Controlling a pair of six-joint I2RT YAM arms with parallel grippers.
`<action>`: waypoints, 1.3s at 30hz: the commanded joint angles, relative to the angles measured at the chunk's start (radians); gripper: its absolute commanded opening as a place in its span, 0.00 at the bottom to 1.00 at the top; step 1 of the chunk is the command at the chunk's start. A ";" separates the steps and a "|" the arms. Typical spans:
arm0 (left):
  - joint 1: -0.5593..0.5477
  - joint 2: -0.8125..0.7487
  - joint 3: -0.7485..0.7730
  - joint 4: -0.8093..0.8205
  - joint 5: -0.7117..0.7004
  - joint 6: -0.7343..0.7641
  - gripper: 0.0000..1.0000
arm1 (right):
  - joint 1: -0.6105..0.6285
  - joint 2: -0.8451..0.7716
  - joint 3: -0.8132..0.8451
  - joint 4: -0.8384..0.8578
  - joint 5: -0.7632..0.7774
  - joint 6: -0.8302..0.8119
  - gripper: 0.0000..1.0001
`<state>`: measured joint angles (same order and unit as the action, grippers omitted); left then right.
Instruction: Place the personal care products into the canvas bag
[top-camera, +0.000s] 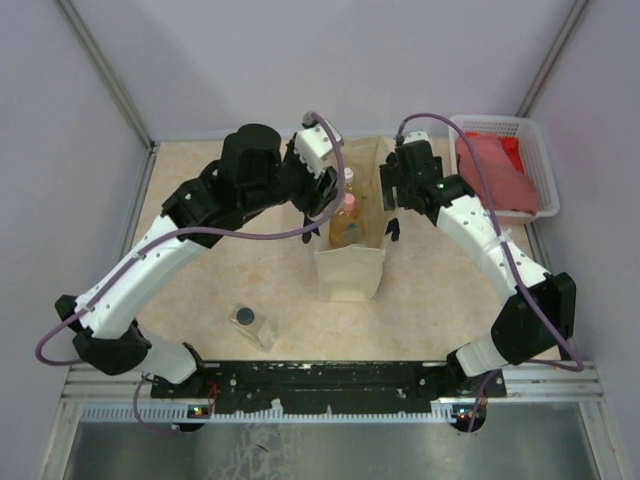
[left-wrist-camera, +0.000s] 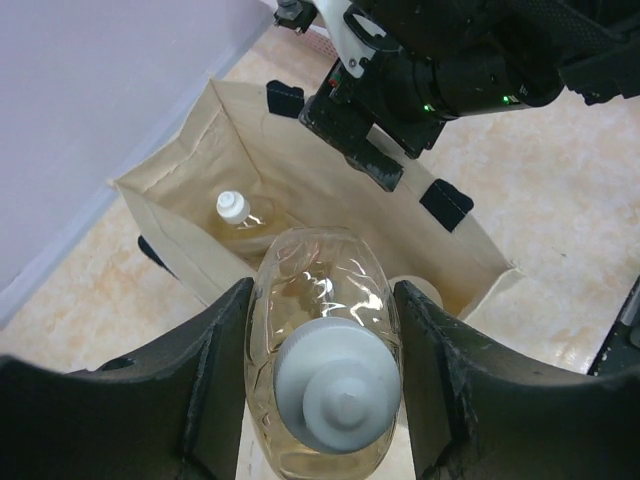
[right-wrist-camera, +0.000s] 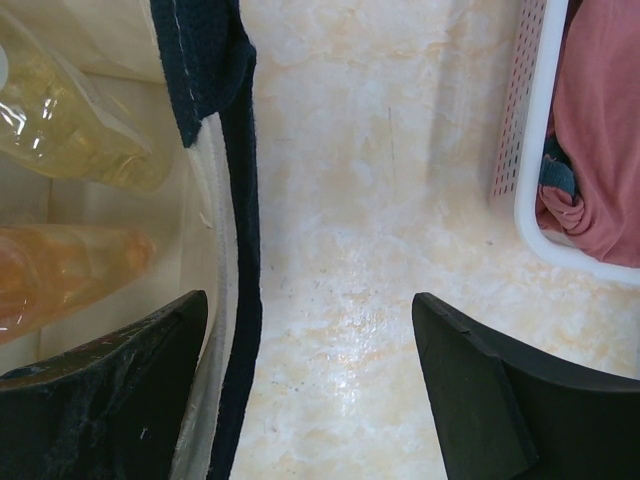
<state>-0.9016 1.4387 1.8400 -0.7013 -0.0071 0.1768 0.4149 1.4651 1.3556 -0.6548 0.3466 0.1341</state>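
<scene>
The canvas bag (top-camera: 350, 268) stands upright at the table's middle, its mouth open. My left gripper (top-camera: 325, 200) is shut on a clear bottle of amber liquid with a white cap (left-wrist-camera: 330, 385) and holds it above the bag's mouth (left-wrist-camera: 190, 245). Inside the bag lie a white-capped bottle (left-wrist-camera: 232, 207), a pink-capped bottle (top-camera: 346, 207) and a cream container (left-wrist-camera: 428, 291). My right gripper (right-wrist-camera: 310, 320) is open and straddles the bag's right wall and navy strap (right-wrist-camera: 236, 250), one finger (right-wrist-camera: 100, 400) inside. A dark-capped bottle (top-camera: 252, 323) lies on the table at the front left.
A white plastic basket (top-camera: 540, 160) with red cloth (top-camera: 495, 170) stands at the back right; it also shows in the right wrist view (right-wrist-camera: 525, 150). Grey walls close the back and sides. The two grippers (left-wrist-camera: 385, 165) sit close together over the bag.
</scene>
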 joint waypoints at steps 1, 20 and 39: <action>0.000 0.017 0.068 0.221 0.051 0.093 0.00 | -0.008 -0.053 0.004 0.014 0.025 -0.008 0.83; 0.057 0.068 -0.209 0.415 0.230 0.055 0.00 | -0.008 -0.069 -0.025 0.021 0.024 -0.001 0.84; 0.121 0.187 -0.356 0.519 0.546 0.018 0.00 | -0.008 -0.072 -0.047 0.028 0.021 0.003 0.84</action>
<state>-0.7815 1.6215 1.5143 -0.2901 0.4477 0.2043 0.4145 1.4330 1.3125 -0.6491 0.3481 0.1352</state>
